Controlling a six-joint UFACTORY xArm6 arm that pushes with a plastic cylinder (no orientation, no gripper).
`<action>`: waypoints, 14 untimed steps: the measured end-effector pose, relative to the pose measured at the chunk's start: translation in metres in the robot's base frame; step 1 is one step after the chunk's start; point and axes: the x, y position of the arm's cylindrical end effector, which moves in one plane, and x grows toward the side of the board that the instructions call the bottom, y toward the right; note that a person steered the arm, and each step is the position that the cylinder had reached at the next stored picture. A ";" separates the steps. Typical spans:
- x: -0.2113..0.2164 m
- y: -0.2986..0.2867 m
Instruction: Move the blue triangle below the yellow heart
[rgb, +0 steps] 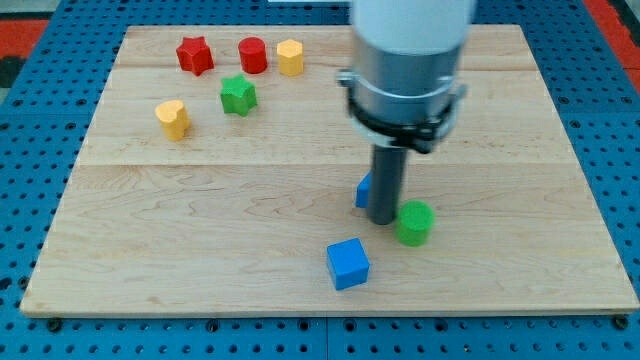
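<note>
The rod's tip (383, 220) is seen planted on the tabletop (200, 250) right of centre, touching or just beside a blue block (364, 190) that is mostly hidden behind the rod; its shape cannot be confirmed, but it is taken to be the blue triangle. No hand is fitted, so no spread or pinch can be reported. A green cylinder (415, 222) is noted just to the view's right of the tip, and a blue cube (348, 264) lies near, toward the view's bottom. The yellow heart (173, 118) is found well apart, at the view's upper left, with a green star (238, 95) beside it. A red star (195, 54), a red cylinder (252, 54) and a yellow block (290, 57) are ranged along the view's top. The push is judged to be at its start: contact made, most of the travel remaining. A long leftward shove is called for, ended below the heart.
</note>
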 end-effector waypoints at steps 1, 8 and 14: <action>-0.016 0.023; -0.033 -0.100; -0.063 -0.073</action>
